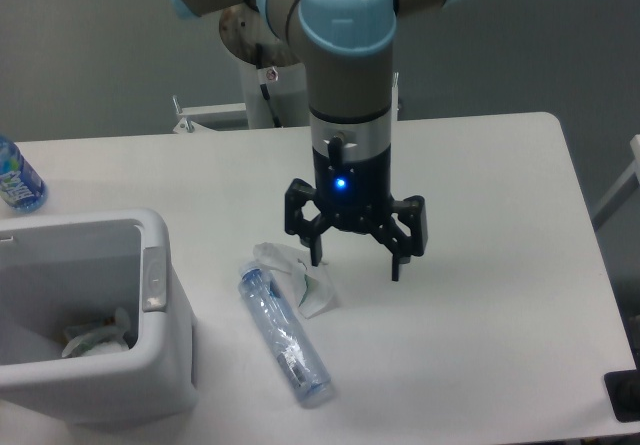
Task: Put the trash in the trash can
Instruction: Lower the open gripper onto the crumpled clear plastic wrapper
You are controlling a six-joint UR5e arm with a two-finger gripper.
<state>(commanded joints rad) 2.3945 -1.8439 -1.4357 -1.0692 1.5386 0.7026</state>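
A small crumpled white-translucent wrapper [302, 277] lies on the white table, just left of my gripper's left finger. A long flattened clear bottle [285, 336] with a bluish tint lies diagonally in front of the wrapper. My gripper [356, 262] hangs open above the table, with nothing between its fingers. The wrapper is beside the left fingertip, not between the fingers. The white trash can [150, 365] stands at the front left with a grey latch tab on its right rim; some crumpled white material lies inside it.
A small upright blue-labelled bottle [18, 177] stands at the table's far left edge. The table's right edge [590, 235] runs well off to the gripper's right. A dark object [625, 395] sits at the front right corner.
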